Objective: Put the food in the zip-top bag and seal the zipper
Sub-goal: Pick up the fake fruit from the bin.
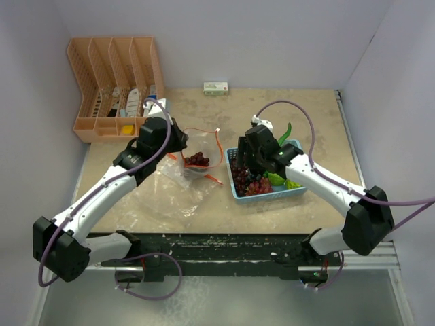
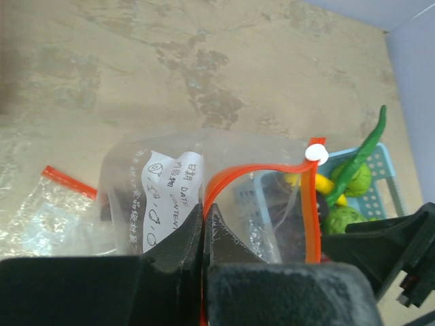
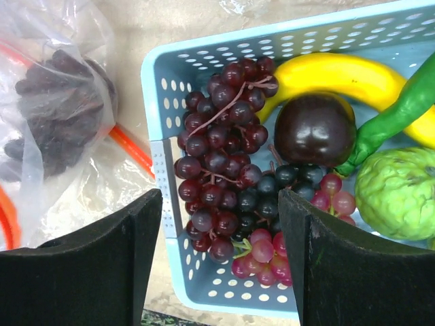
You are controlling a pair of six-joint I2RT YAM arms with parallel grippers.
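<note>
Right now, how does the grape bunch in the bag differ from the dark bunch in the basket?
The bagged grape bunch sits inside the clear zip-top bag, blurred by plastic; the basket grape bunch lies bare in the light-blue basket. The open right gripper hovers over the basket bunch, not the bagged one. Both are dark red-purple.

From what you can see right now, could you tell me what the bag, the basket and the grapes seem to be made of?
Zip-top bag: thin clear plastic film, crinkled and glinting.
Basket: rigid light-blue plastic, judging by its moulded perforated walls.
Grapes: likely plastic or rubber toys, uniformly glossy; which one I cannot tell.
</note>
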